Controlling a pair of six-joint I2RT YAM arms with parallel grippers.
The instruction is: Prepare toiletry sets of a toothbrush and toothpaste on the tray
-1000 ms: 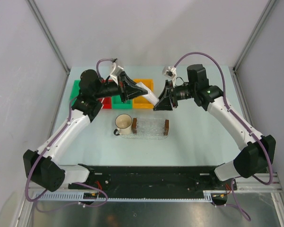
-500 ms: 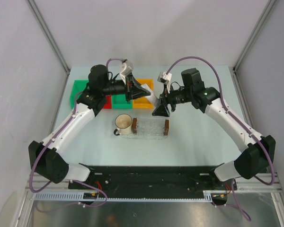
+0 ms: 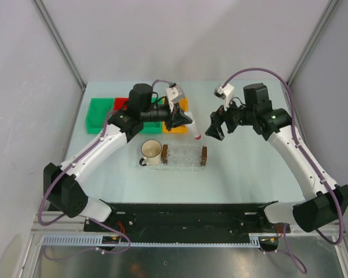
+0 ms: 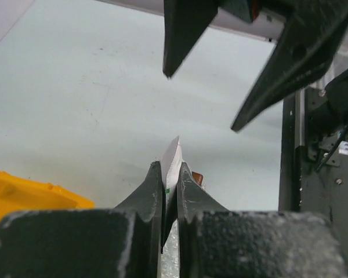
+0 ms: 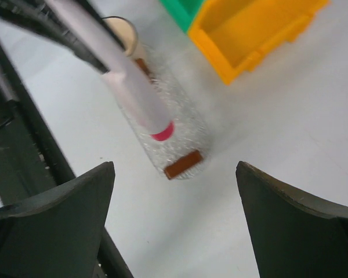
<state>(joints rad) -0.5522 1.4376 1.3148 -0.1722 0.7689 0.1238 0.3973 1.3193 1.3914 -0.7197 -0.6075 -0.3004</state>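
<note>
The right tool [image 3: 213, 126] has let go of the toothpaste [image 3: 192, 131]: its jaws, closed in on the tube a second ago, now stand wide apart, and it has drawn back to the right, clear of the tube. The left tool [image 3: 181, 120], now gripping the tube alone, has swung right, off the orange bin [image 5: 249, 35] and toward the far edge of the tray [image 3: 185, 157]

Table [image 3: 249, 168]: pale blue-green, grey walls on three sides.
Mug [image 3: 151, 152]: cream with a dark rim, upright near the table's middle.
Green bin [image 3: 98, 114]: far left of a row at the back.
Red bin [image 3: 120, 103]: beside it, mostly hidden.
Orange bin [image 5: 255, 29]: right end of the row.
</note>
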